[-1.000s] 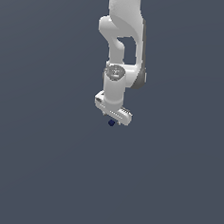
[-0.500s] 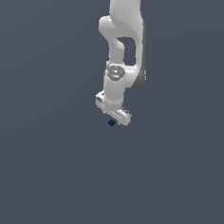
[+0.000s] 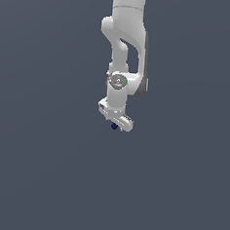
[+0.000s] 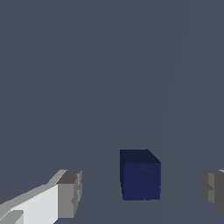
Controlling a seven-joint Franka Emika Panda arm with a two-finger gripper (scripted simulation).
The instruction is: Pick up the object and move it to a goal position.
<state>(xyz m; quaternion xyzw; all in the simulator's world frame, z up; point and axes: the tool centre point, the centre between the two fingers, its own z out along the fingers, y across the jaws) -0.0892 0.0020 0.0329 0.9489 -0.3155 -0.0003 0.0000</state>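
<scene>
Background: plain dark grey-blue all over
Object: tiny navy cube (image 4: 140, 176), sat between the fingers (image 4: 70, 194), untouched
Gripper (image 4: 142, 192): was spread wide open, holding nothing

A flat, uniform slate-grey floor surface (image 3: 44, 170) fills the whole exterior view, and a small dark navy-blue cube (image 4: 140, 175) sits near that frame's centre, apparently resting on it.

Object (image 4: 140, 175) between spread tool (image 4: 142, 192) fingers, touching neither.
</scene>
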